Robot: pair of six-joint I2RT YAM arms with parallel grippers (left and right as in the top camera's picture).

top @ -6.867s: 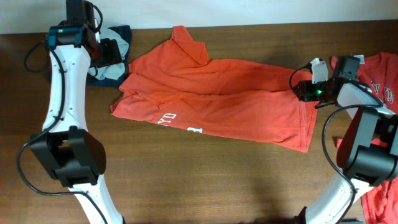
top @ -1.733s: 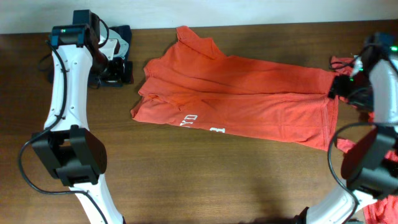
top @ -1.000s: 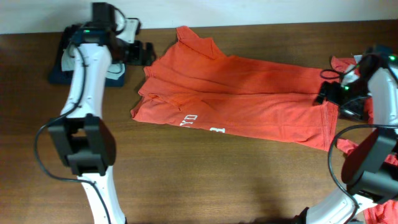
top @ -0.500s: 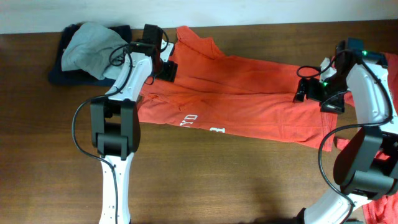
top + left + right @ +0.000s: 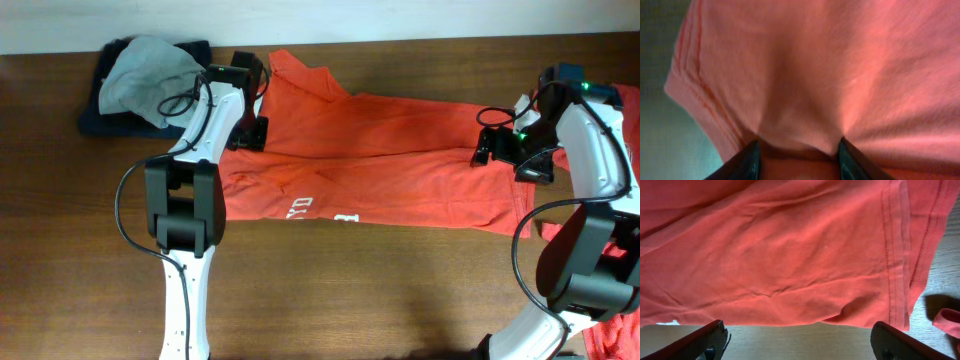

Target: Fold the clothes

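The left end effector [image 5: 798,150] clamps bunched shirt [image 5: 390,150] fabric. The right end effector [image 5: 798,332] hangs spread apart above its hem.

The left arm [image 5: 212,112] extends forward, its gripper [image 5: 799,150] pinching a fold of the T-shirt [image 5: 390,160]. The right arm [image 5: 592,155] bends inward, its gripper [image 5: 799,327] facing down, fingers [image 5: 710,339] spread wide.

Wooden table [image 5: 330,290], grey cloth [image 5: 145,75], navy cloth [image 5: 92,120]

White arms [image 5: 207,118], black joints [image 5: 185,208], apparently green lights [image 5: 583,87]
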